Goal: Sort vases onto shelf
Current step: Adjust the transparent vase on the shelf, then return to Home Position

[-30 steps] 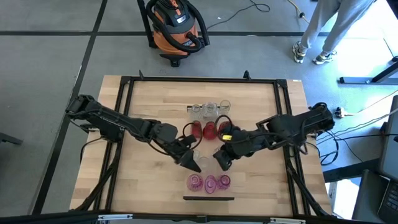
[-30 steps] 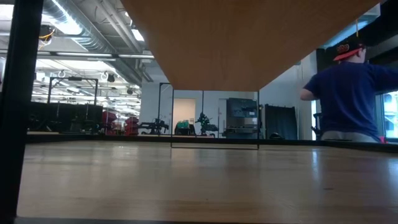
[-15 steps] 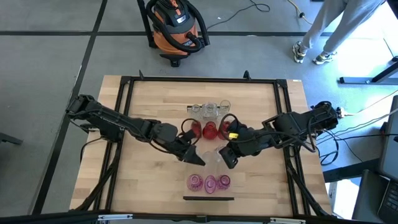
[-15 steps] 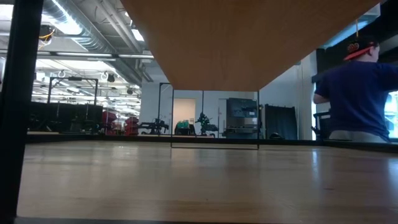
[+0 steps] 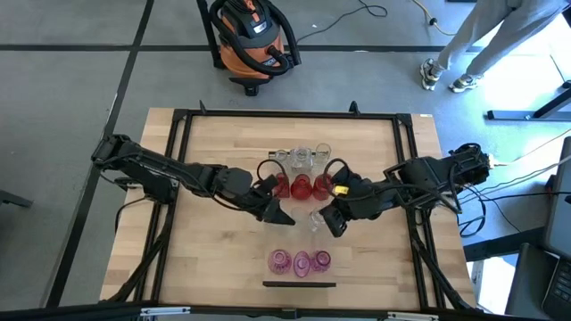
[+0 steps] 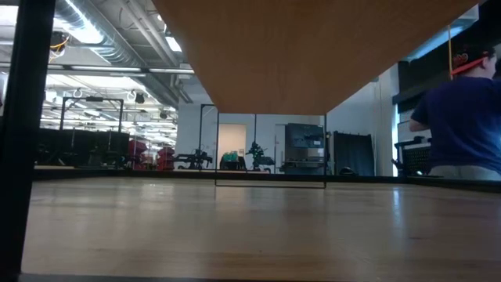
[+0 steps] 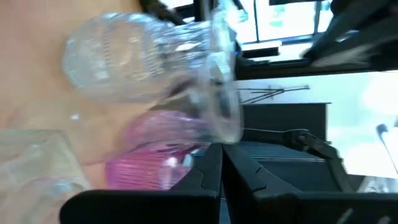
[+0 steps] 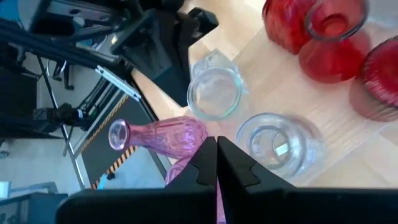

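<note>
Three clear vases (image 5: pixel 302 157) stand in a far row, three deep red vases (image 5: pixel 302 187) in front of them, and three pink vases (image 5: pixel 302 261) in a near row. A loose clear vase (image 5: pixel 314 218) stands mid-table between my grippers. My left gripper (image 5: pixel 284 216) is shut just to its left, and my right gripper (image 5: pixel 332 223) is shut just to its right. The left wrist view has the clear vase (image 7: pixel 149 56) and a pink vase (image 7: pixel 155 158) past the shut fingers (image 7: pixel 221 180). Two clear vases (image 8: pixel 214 93) (image 8: pixel 277 140) appear in the right wrist view. I cannot pick out the shelf. My left gripper has its shut fingertips close under the flared mouth rim (image 7: pixel 225 115) of the clear vase; I cannot tell whether they touch it. My right gripper has its shut fingers (image 8: pixel 239 171) beside the bulbous clear vase; I cannot tell whether they touch it.
The table's black frame (image 5: pixel 178 178) borders the work area on both sides. A dark strip (image 5: pixel 299 284) lies near the near edge. An orange vacuum (image 5: pixel 252 40) stands beyond the far edge. A person (image 6: pixel 462 117) shows at the right of the low view, under a wooden underside (image 6: pixel 313 55).
My left gripper has moved a little toward the far edge. My right gripper has drawn back toward the table's right. The loose clear vase between them is now less hidden than before. The person in the low view has shifted right.
</note>
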Controlling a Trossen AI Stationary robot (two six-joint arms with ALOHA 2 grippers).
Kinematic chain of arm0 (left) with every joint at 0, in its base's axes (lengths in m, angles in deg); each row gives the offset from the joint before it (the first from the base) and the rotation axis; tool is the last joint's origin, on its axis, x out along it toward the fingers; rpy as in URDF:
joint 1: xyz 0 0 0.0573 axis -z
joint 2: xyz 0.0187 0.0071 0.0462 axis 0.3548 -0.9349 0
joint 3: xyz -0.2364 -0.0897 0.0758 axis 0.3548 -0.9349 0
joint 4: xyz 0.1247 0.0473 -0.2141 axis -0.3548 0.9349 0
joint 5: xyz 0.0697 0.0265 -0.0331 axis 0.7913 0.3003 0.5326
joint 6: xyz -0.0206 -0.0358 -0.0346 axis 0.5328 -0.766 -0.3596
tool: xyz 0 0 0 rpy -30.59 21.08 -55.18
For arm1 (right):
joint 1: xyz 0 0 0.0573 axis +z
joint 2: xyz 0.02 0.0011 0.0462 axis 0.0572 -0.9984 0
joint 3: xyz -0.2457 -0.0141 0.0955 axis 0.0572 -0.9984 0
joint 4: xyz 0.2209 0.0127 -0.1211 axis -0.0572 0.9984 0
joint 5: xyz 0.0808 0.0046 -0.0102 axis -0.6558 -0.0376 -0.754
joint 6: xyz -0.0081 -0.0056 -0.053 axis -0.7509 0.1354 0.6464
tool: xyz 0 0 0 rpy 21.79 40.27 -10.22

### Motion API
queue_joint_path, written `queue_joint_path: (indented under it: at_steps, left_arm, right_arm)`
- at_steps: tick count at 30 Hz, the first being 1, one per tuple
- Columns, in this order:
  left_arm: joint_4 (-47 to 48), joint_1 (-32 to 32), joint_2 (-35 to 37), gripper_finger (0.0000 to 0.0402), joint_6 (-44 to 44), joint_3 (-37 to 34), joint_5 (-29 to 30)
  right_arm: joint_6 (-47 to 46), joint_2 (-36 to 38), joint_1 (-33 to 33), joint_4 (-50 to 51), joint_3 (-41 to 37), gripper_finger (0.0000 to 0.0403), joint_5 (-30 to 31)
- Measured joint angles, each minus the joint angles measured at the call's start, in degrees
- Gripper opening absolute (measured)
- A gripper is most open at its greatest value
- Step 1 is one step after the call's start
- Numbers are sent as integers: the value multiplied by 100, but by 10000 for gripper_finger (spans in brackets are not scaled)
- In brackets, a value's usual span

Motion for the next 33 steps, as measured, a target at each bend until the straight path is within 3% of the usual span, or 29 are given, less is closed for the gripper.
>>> queue_joint_path:
  at_steps: [17,23,26,28,33]
  left_arm:
    - [-128,-42,155,0,120,2,-299]
    - [-112,-141,336,0,344,2,-369]
    - [-98,-235,614,0,704,2,-266]
    - [-67,-318,891,0,1188,0,-121]
    - [31,-344,1824,0,2843,2,772]
  right_arm:
    - [73,170,-2,165,2,0,357]
    - [324,220,-2,203,188,0,882]
    - [641,311,92,371,398,0,1409]
    - [795,468,244,488,433,0,2109]
    - [701,1192,1141,856,329,0,4758]
